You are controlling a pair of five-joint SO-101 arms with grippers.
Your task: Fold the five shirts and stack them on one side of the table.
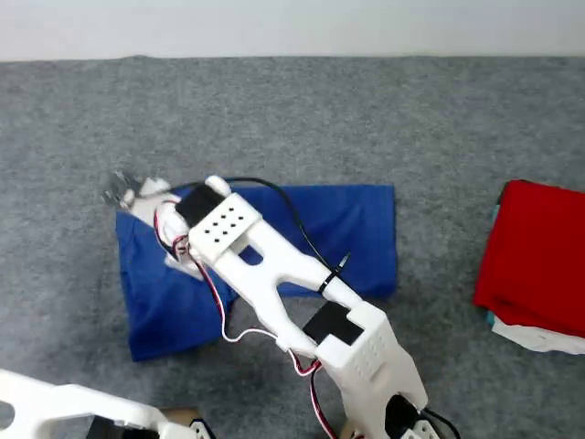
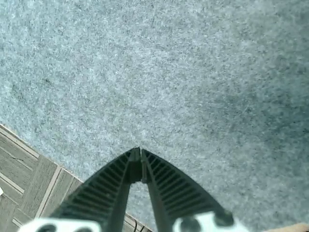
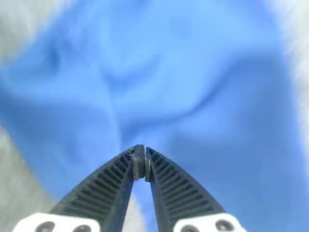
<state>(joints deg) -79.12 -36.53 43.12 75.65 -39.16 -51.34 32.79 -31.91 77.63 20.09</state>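
The blue shirt (image 1: 302, 229) lies left of the desk's middle, the red-topped stack (image 1: 535, 256) at the right edge, and my right gripper (image 3: 141, 162), closed tight over the blue cloth's left part, may snag and rumple it.

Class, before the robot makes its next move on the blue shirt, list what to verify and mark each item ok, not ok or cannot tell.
1. Right gripper is over the blue shirt: ok.
2. Right gripper holds cloth: cannot tell; its jaws are shut, with no cloth seen between them.
3. Blue shirt lies square and smooth: not ok; one end sits askew.
4. Left gripper is away from the shirt, shut above the bare grey mat: ok.
5. Red shirt tops a stack at the table's side, away from both arms: ok.
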